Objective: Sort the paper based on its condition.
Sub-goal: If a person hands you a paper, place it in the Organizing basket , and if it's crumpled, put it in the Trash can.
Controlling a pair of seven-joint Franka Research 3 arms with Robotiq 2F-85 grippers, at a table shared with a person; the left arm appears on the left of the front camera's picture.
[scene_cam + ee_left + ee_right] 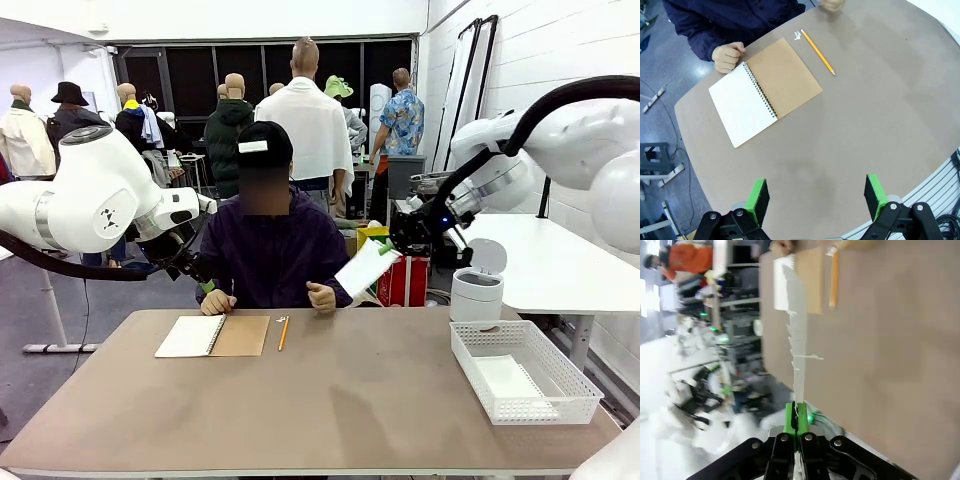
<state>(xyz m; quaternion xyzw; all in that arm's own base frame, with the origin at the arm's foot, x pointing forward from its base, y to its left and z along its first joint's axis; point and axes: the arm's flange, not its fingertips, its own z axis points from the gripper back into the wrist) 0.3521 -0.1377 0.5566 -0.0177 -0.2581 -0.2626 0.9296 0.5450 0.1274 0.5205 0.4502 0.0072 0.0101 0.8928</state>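
Right claw (796,416) pinched tight on a torn-edged white paper sheet (796,335) held above the worktop (350,390), left claw (817,197) spread wide, gripping nothing, no legible writing.

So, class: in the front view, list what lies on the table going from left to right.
Notebook → pencil → white basket.

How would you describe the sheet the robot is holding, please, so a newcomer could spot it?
Start at the white basket on the table's right end and look up and to the left of it. There the right gripper pinches a loose white sheet in mid-air; unlike the notebook's page, it's unbound.
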